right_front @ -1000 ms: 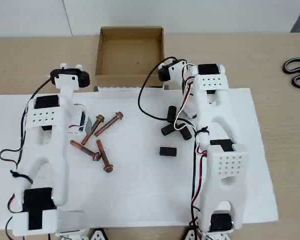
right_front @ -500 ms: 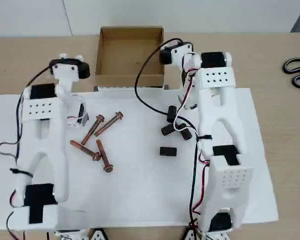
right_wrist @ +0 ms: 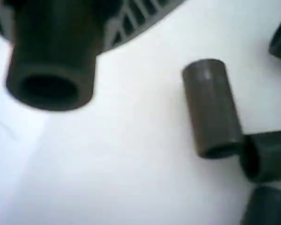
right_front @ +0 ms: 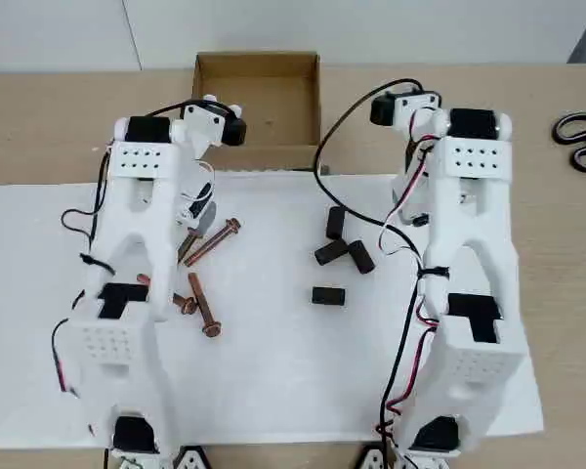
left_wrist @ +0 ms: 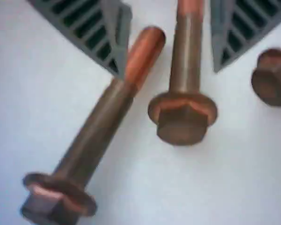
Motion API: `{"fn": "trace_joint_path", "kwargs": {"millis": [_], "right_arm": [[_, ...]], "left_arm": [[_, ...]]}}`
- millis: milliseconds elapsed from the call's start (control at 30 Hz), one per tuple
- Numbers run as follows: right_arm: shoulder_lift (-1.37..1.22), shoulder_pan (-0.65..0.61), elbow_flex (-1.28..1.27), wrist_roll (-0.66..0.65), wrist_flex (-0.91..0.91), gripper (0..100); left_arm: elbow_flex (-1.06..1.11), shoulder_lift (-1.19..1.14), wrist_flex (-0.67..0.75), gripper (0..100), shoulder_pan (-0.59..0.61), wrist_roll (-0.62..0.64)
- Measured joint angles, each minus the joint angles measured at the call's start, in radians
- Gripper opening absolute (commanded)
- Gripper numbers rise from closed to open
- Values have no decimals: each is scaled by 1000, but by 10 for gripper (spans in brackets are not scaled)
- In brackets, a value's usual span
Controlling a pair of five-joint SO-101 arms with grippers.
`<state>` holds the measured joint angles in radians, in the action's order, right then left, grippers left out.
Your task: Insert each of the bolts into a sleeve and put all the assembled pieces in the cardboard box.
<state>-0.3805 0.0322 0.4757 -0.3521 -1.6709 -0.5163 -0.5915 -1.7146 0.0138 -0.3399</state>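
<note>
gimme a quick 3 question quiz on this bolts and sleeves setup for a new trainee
1. True or false: the cardboard box already holds an assembled piece.
2. How many sleeves lie loose on the white sheet in the high view?
3. The left claw is: A) open, with a bolt between its jaws; B) shut on a sleeve; C) shut on nothing.
Key: 1 false; 2 four; 3 A.
</note>
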Motion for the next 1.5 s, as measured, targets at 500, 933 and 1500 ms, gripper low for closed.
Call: {"fn": "trace_joint_path", "kwargs": {"millis": [500,933,1500], "right_arm": [[0,46,0,0,0,6],[0,46,0,0,0,6],[0,46,0,0,0,6]], "left_arm": [[-256,-226,-9,143,-89,-32],[-272,-221,-11,141,-89,-17],[121,117,26,144,-130,-18]]}}
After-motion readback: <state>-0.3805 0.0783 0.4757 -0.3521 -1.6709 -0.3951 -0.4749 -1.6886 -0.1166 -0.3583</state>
